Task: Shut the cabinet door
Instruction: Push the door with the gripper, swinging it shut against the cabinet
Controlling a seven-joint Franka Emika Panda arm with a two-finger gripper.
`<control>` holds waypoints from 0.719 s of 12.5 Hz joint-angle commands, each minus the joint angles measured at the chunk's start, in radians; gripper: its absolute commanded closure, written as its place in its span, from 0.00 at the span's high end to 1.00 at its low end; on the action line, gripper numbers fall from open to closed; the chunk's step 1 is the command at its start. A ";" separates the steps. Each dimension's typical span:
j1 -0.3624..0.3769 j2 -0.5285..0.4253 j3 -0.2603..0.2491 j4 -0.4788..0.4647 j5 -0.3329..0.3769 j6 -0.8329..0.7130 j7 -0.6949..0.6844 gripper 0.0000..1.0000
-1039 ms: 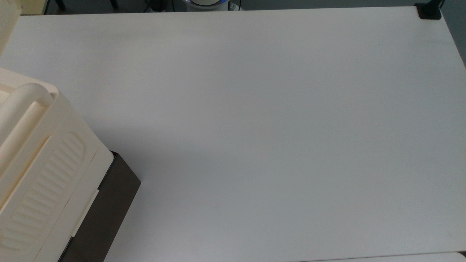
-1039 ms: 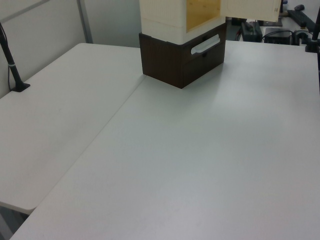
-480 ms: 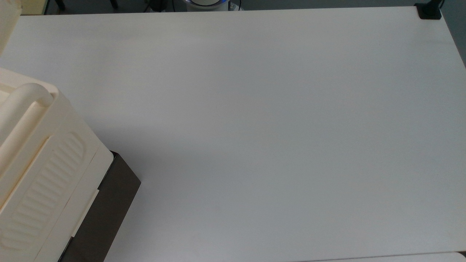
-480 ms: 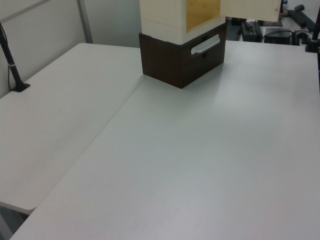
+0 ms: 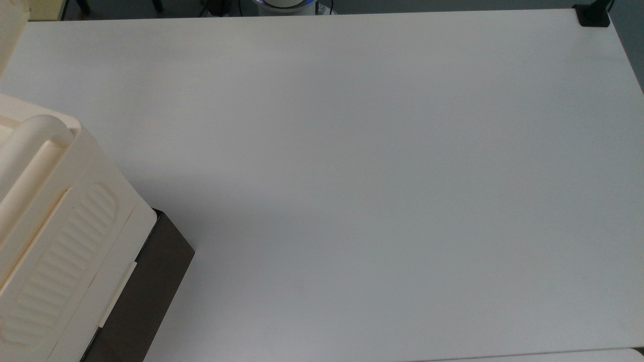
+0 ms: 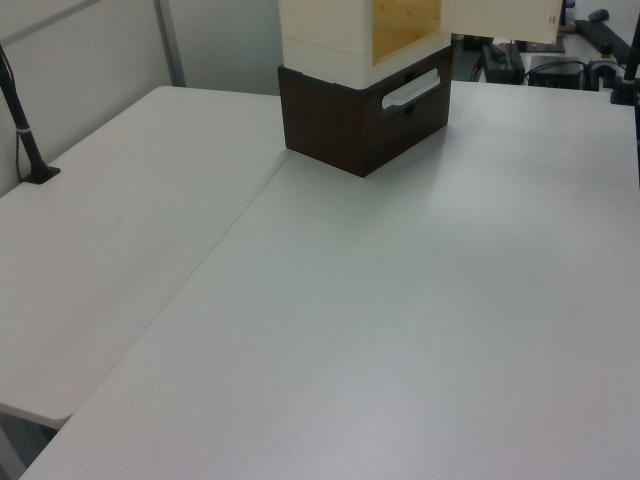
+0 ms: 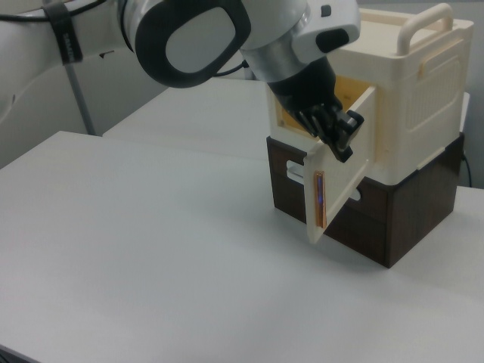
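1. Cream plastic makes up the cabinet point(image 7: 408, 106), which stands on a dark brown base point(image 7: 378, 212) near a far corner of the white desk point(image 7: 151, 249) in the right view.
2. The door point(image 7: 340, 170) hangs partly open, swung out from the front; the yellow-wood interior point(image 6: 405, 20) shows behind it in the left view.
3. The hand point(image 7: 333, 125) is at the door's upper outer face, seemingly touching it; I cannot tell how far its fingers are spread, and it appears to hold nothing.
4. Judgement: the job is to press the door back toward the opening until it sits flush.
5. Risk: contact lies high on the panel, so the hand could slide off the smooth plastic, leaving the door ajar.
6. Risk: the cabinet only rests on the base; too hard a push might shift or tip it toward the desk edge.
7. Risk: if the fingers stay between door and frame as it swings, they could jam it.
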 commanded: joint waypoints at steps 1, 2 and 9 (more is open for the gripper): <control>0.012 -0.009 -0.002 -0.041 -0.009 0.010 -0.008 0.00; 0.016 -0.009 0.000 -0.041 0.005 -0.011 -0.005 0.00; 0.082 -0.004 0.009 -0.049 0.113 -0.042 0.098 0.00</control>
